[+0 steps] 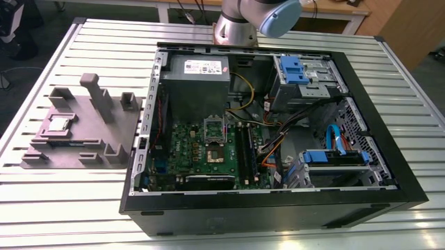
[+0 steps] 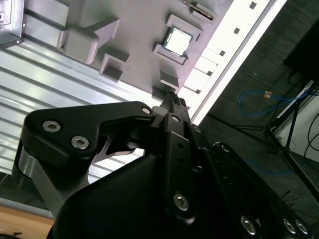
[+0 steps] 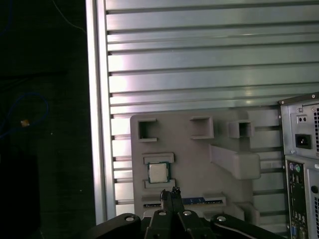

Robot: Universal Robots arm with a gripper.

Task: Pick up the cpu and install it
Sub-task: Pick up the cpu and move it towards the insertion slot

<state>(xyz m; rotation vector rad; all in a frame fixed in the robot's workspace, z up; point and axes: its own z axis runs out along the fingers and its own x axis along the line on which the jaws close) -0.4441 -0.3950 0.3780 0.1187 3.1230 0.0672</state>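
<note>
1. I see the cpu [image 1: 58, 124] lying flat, shiny side up, in its recess on a grey holder tray [image 1: 83, 136]. The tray rests on the slatted metal table [image 1: 104, 41], at the exterior view's left of the open computer case [image 1: 278, 200] and just beside it.
2. In both wrist views the gripper [image 3: 169, 193] looks down toward that tray [image 3: 199, 159]. The cpu [image 3: 158, 173] is well below the fingertips and clearly apart from them, with nothing touching it.
3. The gripper's two fingers are pressed together with no gap I can make out, and they carry nothing. In the second wrist view the gripper [image 2: 174, 101] tapers to one narrow dark tip, aimed short of the cpu [image 2: 177, 41].
4. Inside the case, the green motherboard [image 1: 187, 141] lies flat. Its socket [image 1: 215, 154] looks uncovered, and the silver socket bracket [image 1: 214, 126] stands upright behind it, so I judge the socket ready to receive the chip.
5. Done so far, as I judge it: the arm [image 1: 243, 26] has its gripper high above the table, not yet close to the chip.
6. Left to do: everything that counts. The chip is not grasped, not lifted, not carried to the case and not seated in the socket. I put the task at its very start, in the approach to the pick.
</note>
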